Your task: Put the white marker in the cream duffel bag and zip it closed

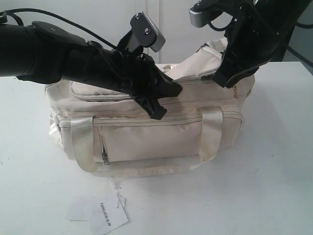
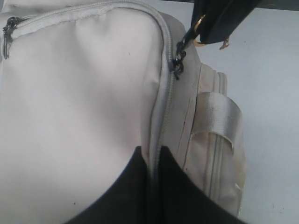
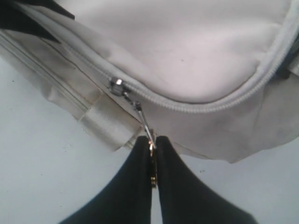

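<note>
White table (image 1: 274, 161), pale wall behind. Cream duffel bag (image 1: 146, 139): centre of table. White marker: not seen in any view, presumably inside. Left gripper (image 2: 155, 161): jaws shut beside the top zip seam. Right gripper (image 3: 152, 142): jaws closed on the zipper pull (image 3: 141, 114). Handling: hold the seam taut and draw along the zip line, not upward. The pull grip shows in both wrist views. The paper tag (image 1: 105, 215), on the near table, shows only in the exterior view.

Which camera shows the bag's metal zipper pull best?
Right wrist view: the cream fabric duffel bag's thin metal zipper pull is close up, pinched in the right tool. Left wrist view shows it small; exterior view barely shows it.
</note>
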Available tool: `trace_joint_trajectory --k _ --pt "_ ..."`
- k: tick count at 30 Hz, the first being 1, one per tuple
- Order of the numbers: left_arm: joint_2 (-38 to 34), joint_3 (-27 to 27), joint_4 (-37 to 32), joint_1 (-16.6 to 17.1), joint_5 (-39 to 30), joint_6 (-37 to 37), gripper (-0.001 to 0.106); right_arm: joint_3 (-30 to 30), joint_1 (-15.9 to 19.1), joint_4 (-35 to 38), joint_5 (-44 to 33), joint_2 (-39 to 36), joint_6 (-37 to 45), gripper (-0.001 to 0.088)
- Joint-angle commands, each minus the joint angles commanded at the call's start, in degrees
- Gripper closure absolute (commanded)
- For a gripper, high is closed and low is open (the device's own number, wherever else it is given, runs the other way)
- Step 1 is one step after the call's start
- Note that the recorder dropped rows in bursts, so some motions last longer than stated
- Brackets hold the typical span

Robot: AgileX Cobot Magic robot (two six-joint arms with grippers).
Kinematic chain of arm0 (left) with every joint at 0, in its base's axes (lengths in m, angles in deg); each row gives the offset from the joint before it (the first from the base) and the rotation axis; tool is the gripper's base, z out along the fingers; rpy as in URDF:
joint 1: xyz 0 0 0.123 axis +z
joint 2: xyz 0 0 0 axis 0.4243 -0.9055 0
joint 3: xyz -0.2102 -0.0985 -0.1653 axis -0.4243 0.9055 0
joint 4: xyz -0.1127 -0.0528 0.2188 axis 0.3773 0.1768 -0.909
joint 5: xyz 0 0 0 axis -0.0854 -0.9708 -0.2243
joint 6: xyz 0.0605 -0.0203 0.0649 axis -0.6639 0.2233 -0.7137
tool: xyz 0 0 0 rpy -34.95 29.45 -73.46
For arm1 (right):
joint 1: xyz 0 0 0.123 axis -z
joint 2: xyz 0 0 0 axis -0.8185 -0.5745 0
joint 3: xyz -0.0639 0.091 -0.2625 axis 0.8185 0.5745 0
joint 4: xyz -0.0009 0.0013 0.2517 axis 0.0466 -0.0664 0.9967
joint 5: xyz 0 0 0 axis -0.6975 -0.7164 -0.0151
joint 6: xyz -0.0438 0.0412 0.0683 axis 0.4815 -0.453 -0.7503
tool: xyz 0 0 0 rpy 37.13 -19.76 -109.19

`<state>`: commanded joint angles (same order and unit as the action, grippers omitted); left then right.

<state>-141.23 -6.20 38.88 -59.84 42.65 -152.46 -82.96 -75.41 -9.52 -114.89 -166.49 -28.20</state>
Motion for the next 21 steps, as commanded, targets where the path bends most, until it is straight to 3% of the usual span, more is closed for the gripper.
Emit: trace_joint_trajectory --k 21 --pt "1.5 0.0 -1.6 0.0 -1.2 0.1 0.105 0.0 0.0 -5.0 5.7 0.0 -1.6 0.0868"
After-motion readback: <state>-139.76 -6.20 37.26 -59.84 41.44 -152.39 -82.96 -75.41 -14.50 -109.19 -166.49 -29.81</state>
